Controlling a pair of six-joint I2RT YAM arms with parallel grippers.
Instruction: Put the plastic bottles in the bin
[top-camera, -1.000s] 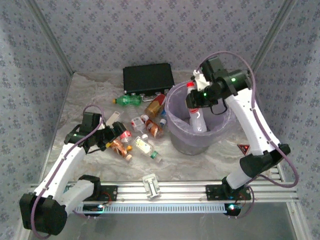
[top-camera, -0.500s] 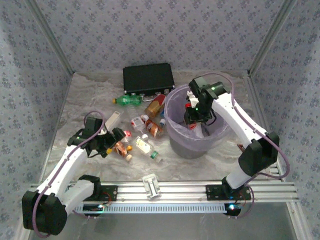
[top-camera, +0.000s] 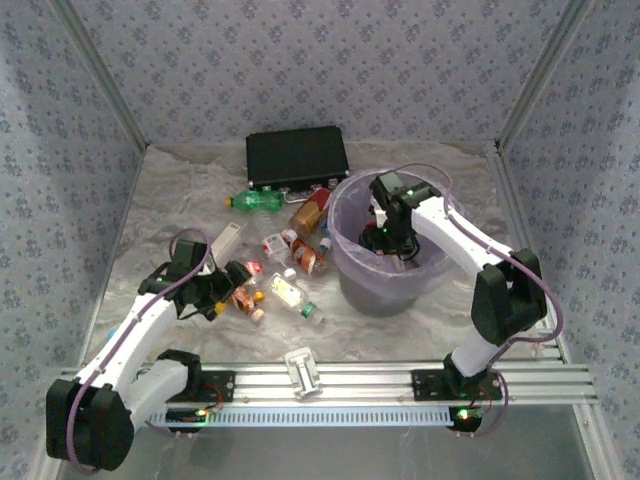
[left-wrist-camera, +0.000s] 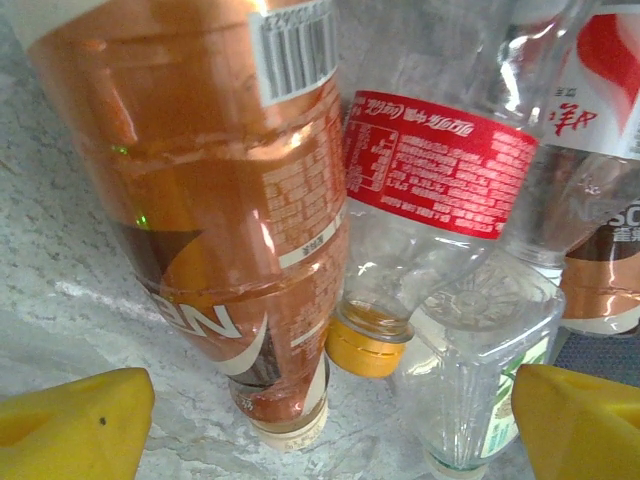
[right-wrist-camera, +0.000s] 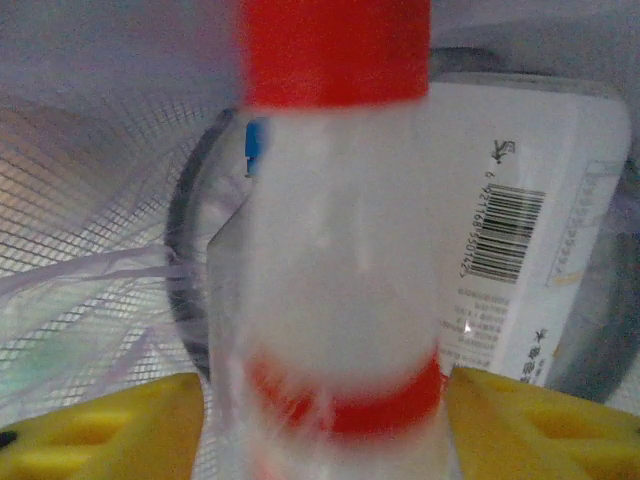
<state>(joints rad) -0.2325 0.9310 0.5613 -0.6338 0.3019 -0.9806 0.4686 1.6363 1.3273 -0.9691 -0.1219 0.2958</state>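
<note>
Lowered into the lavender-lined bin (top-camera: 368, 292), right gripper (right-wrist-camera: 325, 398) flanks a blurred white bottle (right-wrist-camera: 335, 250), grip unclear; left gripper (left-wrist-camera: 330, 432) spread wide.

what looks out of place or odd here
The white clip-like block sits on the metal rail between the arm bases, apart from the bottles lying toppled on the table. The black case at the back is no bottle either.

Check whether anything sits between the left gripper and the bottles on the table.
Nothing visible does: the left gripper is open directly in front of the amber bottle, the red-label bottle and a clear square bottle, lying side by side.
</note>
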